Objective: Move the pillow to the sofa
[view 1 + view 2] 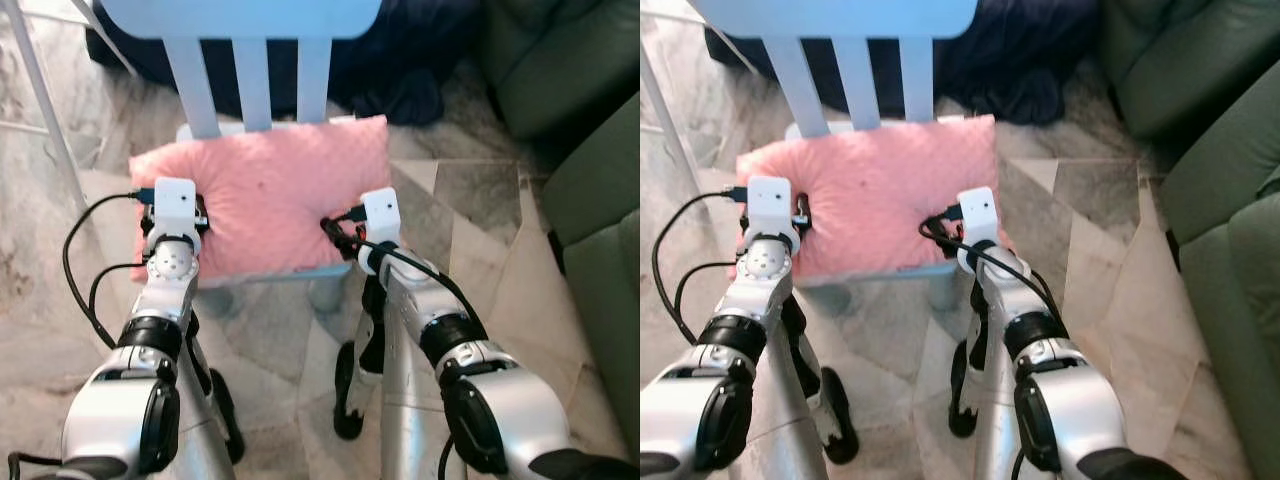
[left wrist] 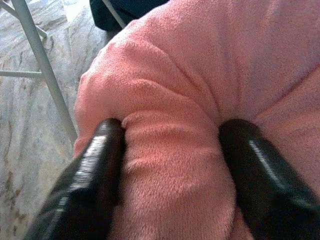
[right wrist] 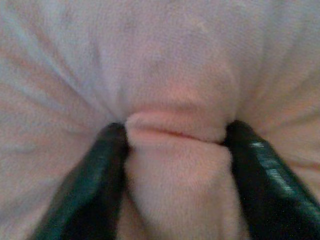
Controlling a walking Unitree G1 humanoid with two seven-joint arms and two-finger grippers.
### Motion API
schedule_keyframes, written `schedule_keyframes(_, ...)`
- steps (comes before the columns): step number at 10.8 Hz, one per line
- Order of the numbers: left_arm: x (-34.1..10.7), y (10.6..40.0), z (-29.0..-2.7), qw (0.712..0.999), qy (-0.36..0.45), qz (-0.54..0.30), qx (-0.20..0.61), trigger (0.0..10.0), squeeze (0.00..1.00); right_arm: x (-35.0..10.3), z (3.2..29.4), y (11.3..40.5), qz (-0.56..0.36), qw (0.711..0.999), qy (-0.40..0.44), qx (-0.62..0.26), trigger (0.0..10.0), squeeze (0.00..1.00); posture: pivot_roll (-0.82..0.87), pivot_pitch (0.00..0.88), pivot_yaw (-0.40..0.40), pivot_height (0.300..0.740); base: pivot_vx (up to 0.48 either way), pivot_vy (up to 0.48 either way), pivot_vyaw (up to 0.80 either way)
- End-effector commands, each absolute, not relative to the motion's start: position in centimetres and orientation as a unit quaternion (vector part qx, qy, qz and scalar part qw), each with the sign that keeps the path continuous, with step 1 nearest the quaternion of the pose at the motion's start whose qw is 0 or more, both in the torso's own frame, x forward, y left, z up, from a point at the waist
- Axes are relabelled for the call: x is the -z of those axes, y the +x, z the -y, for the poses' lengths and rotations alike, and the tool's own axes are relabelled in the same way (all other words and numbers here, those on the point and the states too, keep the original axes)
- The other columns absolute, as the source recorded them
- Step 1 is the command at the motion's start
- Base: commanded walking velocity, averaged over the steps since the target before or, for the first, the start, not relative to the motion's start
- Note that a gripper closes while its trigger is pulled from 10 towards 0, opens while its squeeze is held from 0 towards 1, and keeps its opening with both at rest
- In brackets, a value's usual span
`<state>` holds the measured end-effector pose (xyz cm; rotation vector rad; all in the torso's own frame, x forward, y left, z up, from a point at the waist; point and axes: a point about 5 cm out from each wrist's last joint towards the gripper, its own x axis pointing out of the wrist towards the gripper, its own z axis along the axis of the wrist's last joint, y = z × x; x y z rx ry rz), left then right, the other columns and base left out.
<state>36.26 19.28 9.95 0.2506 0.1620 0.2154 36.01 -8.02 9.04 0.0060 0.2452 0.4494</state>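
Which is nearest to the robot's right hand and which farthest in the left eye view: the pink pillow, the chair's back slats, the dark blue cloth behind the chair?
1. Pink pillow: the right hand is pinching its near right edge.
2. Chair's back slats: beyond the pillow, up and to the left.
3. Dark blue cloth: on the floor behind the chair, farthest.
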Motion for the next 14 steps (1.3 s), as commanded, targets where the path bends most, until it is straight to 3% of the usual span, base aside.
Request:
schedule_keyframes(1,-5.8,34.3,-19.2,0.973,0.119,-0.173,-0.095,0.0,0.0,-6.6,8.1,34.8,-0.177,0.958,0.004,-0.226,0.0,0.0,0.03,0.28,-0.089,0.444,0.0,0.0,0.0)
schedule_keyframes(6,-5.7,34.5,-19.3,0.974,0.108,-0.177,-0.096,0.0,0.0,-7.0,8.9,35.4,-0.184,0.959,-0.006,-0.218,0.0,0.0,0.03,0.196,-0.097,0.444,0.0,0.0,0.0)
schedule_keyframes(9,-6.5,35.0,-19.4,0.977,0.093,-0.164,-0.099,0.0,0.0,-7.5,9.5,35.8,-0.181,0.96,-0.008,-0.214,0.0,0.0,0.01,0.194,-0.089,0.444,0.0,0.0,0.0)
schedule_keyframes(12,-8.3,35.6,-19.7,0.987,0.081,-0.101,-0.098,0.0,0.0,-8.1,11.2,36.0,-0.136,0.973,0.016,-0.187,0.0,0.0,-0.01,0.196,-0.073,0.444,0.0,0.0,0.0)
schedule_keyframes(13,-9.7,35.5,-19.8,0.989,0.106,-0.032,-0.097,0.0,0.0,-9.0,10.8,36.1,-0.1,0.971,0.064,-0.208,0.0,0.0,-0.01,0.193,-0.07,0.444,0.0,0.0,0.0)
schedule_keyframes(14,-10.2,35.1,-19.6,0.99,0.107,0.002,-0.095,0.0,0.0,-9.3,10.4,35.8,-0.075,0.971,0.054,-0.22,0.0,0.0,-0.02,0.181,-0.07,0.444,0.0,0.0,0.0)
